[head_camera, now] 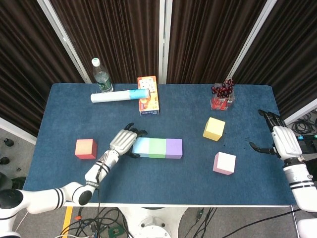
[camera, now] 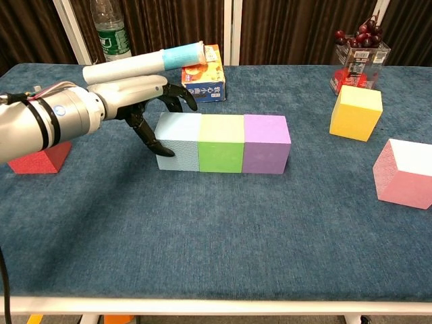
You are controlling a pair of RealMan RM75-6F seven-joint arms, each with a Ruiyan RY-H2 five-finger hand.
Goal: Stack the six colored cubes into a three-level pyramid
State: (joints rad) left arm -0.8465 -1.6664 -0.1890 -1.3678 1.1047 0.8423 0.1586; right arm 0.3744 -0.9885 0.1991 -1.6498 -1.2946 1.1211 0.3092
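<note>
Touching the matte light-blue cube (camera: 178, 140), left hand (camera: 128, 101) fingers (camera: 152, 138) spread.

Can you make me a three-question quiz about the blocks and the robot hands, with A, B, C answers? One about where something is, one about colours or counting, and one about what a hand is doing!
1. Where is the green cube?
A. Between the light blue cube and the purple cube
B. On top of the yellow cube
C. Beside the water bottle

2. How many cubes stand in the finished row?
A. One
B. Three
C. Six

3. What is the right hand doing?
A. Holding the pink cube
B. Pressing the red cube
C. Holding nothing, fingers apart

Answers: 1 A, it sits in the middle of the row. 2 B, blue, green and purple touch in a line. 3 C, it is at the table edge, away from every cube.
</note>
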